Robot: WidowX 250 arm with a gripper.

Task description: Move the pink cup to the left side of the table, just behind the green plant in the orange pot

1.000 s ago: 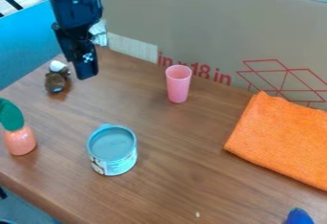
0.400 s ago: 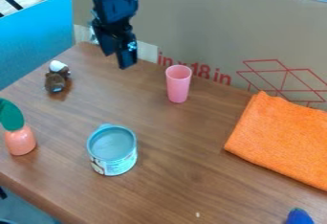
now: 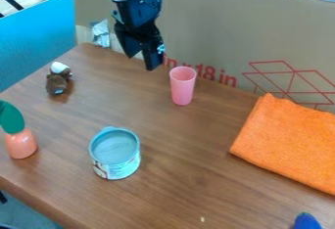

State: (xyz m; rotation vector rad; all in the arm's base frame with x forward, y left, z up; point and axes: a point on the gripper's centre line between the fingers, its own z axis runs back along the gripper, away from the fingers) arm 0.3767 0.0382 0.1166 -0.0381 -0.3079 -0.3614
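1. The gripper (image 3: 142, 62) hangs near the tabletop's (image 3: 190, 174) far edge, its fingers parted wide.
2. The pink cup (image 3: 182, 87) stands upright near that edge, close to the gripper.
3. A brown toy (image 3: 57, 82) lies near the left edge.
4. An orange cloth (image 3: 288, 142) lies right of the cup.

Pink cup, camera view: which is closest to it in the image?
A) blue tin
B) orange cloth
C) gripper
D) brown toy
C: the gripper hangs just left of the pink cup, with a narrow gap between them in the image.
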